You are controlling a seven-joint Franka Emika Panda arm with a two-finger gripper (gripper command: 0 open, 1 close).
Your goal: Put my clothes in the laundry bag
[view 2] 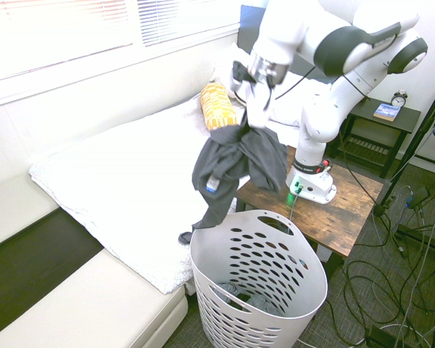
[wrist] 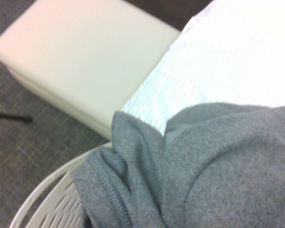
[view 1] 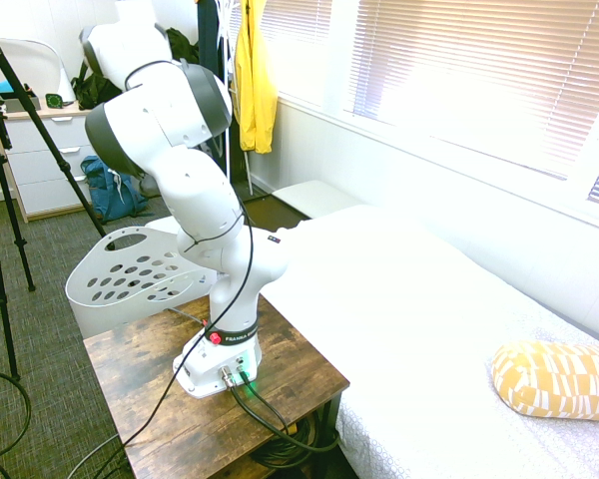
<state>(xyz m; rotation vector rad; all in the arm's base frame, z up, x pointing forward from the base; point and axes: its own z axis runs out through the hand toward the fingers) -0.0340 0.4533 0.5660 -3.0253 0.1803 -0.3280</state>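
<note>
Laundry basket (view 2: 257, 290), white plastic, tub-shaped, oval holes all round and a cut-out handle near the rim, standing on the grey carpet between the bed (view 2: 123, 170) and the wooden side table (view 2: 348, 206). Holds a crumpled bluish-grey garment (view 2: 239, 299) at the bottom, seen through the open top in the second exterior view. Same basket in the first exterior view (view 1: 130, 274), partly hidden behind the white arm, contents not visible from that side. Gripper (view 2: 255, 81) up above the basket's bed-side rim, fingers pinched shut on the top of a dark grey shirt (view 2: 235, 163). Shirt hanging free in a bunched drape, a small blue-and-white label showing on its lower left fold, one long tail trailing down past the basket's rim on the bed side; cannot tell whether that tail touches the rim. Bulk of the shirt clear above the basket opening, slightly toward the bed, directly below the gripper. Wrist view filled by grey fabric (wrist: 204, 166) with a stitched hem, basket rim (wrist: 47, 190) curving beneath it, white bedspread (wrist: 218, 66) and a cream cushion block (wrist: 80, 57) on the floor behind. Yellow patterned pillow (view 2: 216, 105) lying on the bed, well apart from the basket.
</note>
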